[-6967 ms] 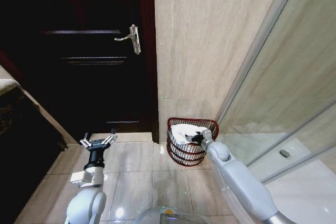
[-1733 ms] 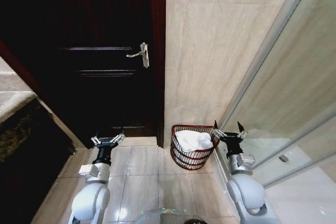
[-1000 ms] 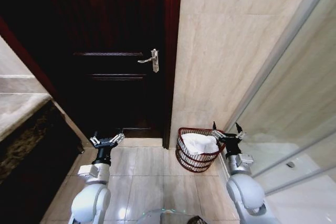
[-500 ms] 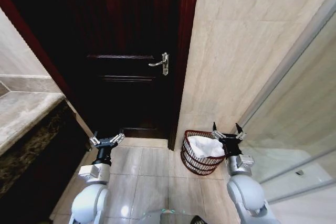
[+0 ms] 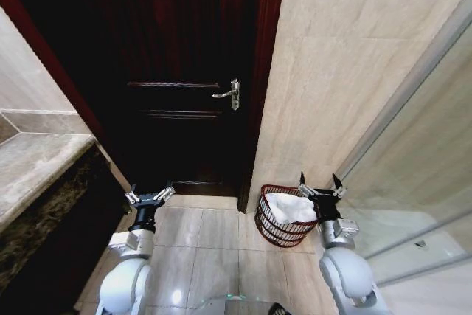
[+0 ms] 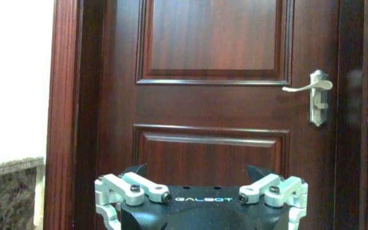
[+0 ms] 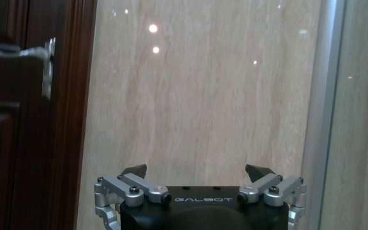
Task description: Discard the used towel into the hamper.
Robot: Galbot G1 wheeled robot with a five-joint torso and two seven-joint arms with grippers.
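Hamper [image 5: 284,226] beside the door [image 5: 184,71] holds one white towel [image 5: 290,206]; right gripper [image 5: 318,187] beside it and left gripper [image 5: 150,195] both spread fingers, empty.

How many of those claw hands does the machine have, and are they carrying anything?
2. The left gripper is raised over the floor tiles before the dark wooden door, jaws open and empty. The right gripper is beside the reddish-brown wire hamper holding the white towel, jaws open and empty.

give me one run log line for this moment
towel: in hamper | hamper: on floor by wall | left gripper: open, empty, facing door | right gripper: open, empty, beside hamper
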